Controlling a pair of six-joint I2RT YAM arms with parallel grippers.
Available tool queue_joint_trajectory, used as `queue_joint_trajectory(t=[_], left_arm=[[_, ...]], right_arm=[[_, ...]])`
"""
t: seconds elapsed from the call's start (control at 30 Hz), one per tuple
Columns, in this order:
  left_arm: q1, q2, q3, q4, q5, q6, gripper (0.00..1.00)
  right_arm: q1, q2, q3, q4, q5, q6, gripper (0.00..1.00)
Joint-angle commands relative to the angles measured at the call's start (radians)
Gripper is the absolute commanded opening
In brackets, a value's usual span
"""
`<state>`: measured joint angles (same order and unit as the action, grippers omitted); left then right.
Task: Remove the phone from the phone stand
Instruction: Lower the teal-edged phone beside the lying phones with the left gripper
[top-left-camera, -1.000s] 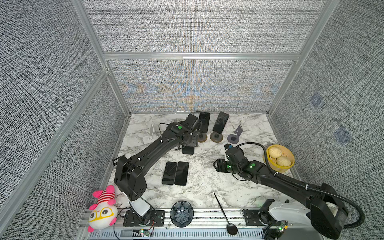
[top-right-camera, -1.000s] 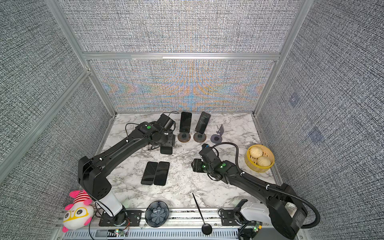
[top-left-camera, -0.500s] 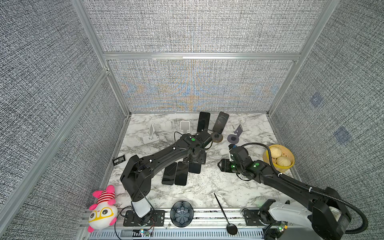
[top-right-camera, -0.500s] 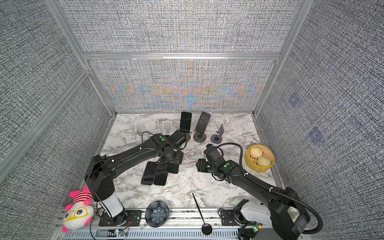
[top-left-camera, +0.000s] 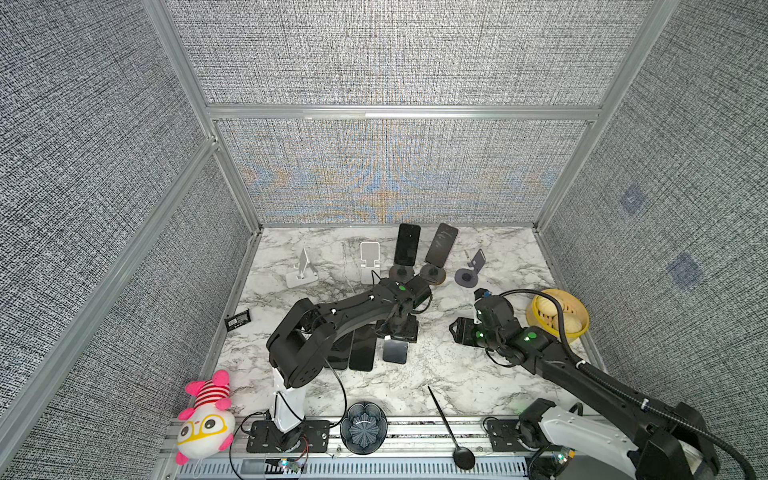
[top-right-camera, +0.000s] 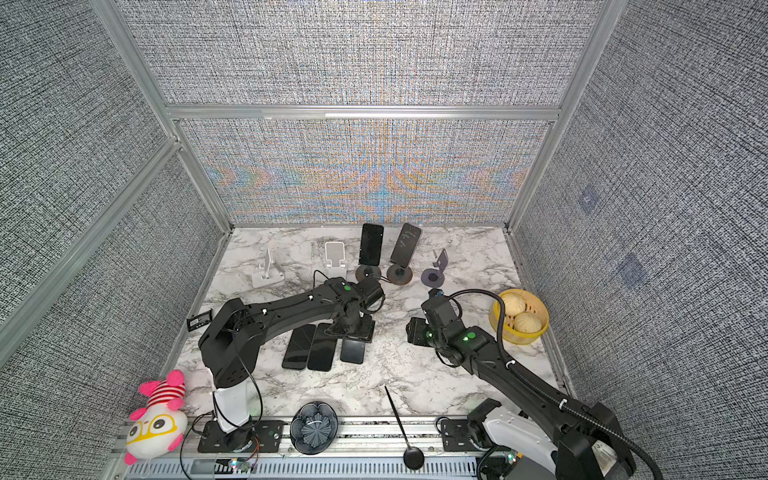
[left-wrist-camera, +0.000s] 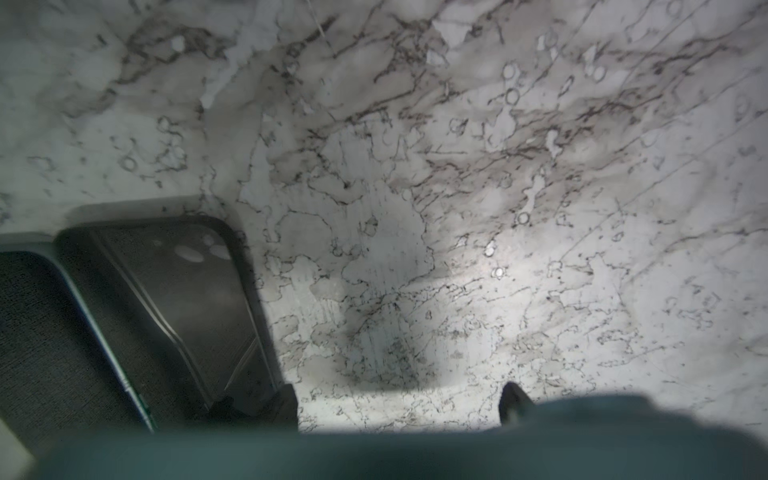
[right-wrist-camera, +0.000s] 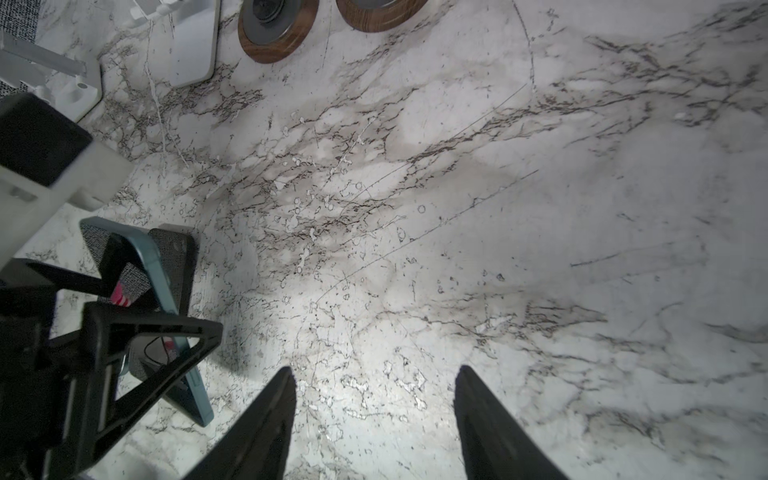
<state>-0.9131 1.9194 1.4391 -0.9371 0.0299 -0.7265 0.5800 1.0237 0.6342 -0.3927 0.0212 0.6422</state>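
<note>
Arms (top-right-camera: 291, 309) (top-right-camera: 519, 376) low over marble table (top-right-camera: 415, 374): left tool (top-right-camera: 352, 332) tight around tilted phone (top-right-camera: 353, 352), right tool (right-wrist-camera: 374, 374) agape, empty.

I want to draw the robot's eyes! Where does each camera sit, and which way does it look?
Top view: high above the arm bases, looking down on the table; both arms, left end effector, right end effector.
Top view: almost the same spot and aim; both arms, held phone.
Left wrist: on the left arm, facing down at the table; fingertips and held phone show.
Right wrist: on the right arm, facing down; its fingers and the left end effector show.
Shared: both wrist views see the held phone.
</note>
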Motion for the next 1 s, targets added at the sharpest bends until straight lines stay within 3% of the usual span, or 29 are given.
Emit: queue_joint_trajectory(t=[0.0, 0.6, 0.8, 0.97], left_arm=[[-0.001, 0.012, -0.004, 0.008, 0.014, -0.002, 0.00], [0.002, 0.104, 0.018, -0.095, -0.041, -0.012, 0.00], [0.002, 0.126, 0.017, -0.063, -0.024, -0.011, 0.24], [0.003, 0.140, 0.015, -0.054, -0.029, -0.008, 0.27]], right_arm=[[-0.007, -0.017, -0.007, -0.022, 0.019, 0.001, 0.62], [-0.017, -0.002, -0.020, -0.001, -0.007, 0.004, 0.62], [-0.017, 0.013, -0.023, 0.008, -0.023, 0.008, 0.62], [-0.017, 0.016, -0.027, 0.011, -0.026, 0.008, 0.62]])
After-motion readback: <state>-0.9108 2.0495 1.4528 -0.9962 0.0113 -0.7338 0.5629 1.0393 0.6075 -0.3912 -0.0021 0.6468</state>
